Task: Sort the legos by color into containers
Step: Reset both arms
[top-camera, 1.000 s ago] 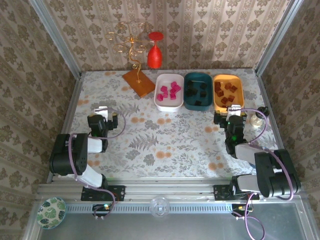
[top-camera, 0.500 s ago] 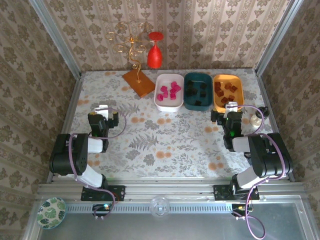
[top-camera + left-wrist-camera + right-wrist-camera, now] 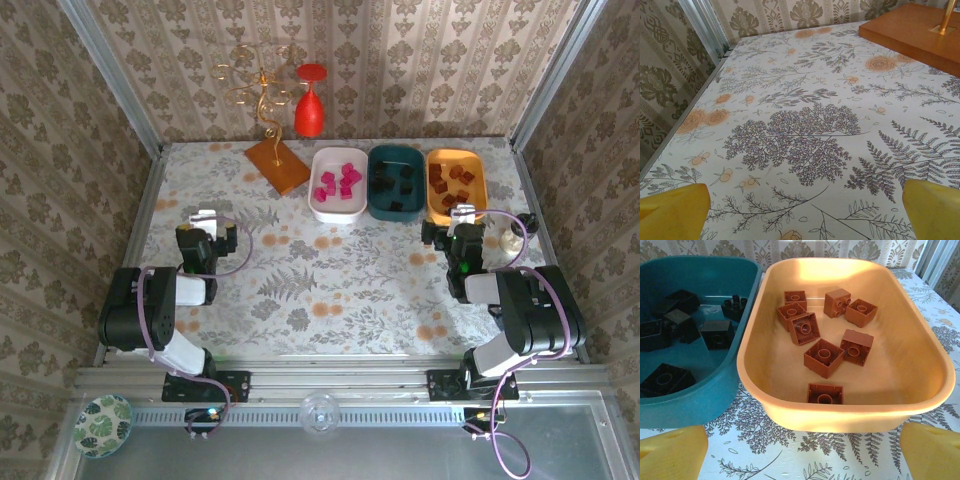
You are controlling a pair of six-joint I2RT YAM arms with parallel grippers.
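A: Left gripper (image 3: pixel 206 220) gapes wide, holding nothing, near the table's (image 3: pixel 330 270) left edge. Where are the blocks?

B: Along the far edge: pink blocks (image 3: pixel 340 180) in the white tray (image 3: pixel 322 208), black blocks (image 3: pixel 715 334) in the teal tray (image 3: pixel 700 400), brown blocks (image 3: pixel 824 356) in the orange tray (image 3: pixel 840 412). Right gripper (image 3: pixel 463 215), spread wide and empty, faces the orange tray. Looks sorted; I'd scan the table for strays, keeping clear of the rims.

The containers (image 3: pixel 395 182) stand side by side at the table's (image 3: pixel 330 285) back, legos (image 3: pixel 824 356) inside.
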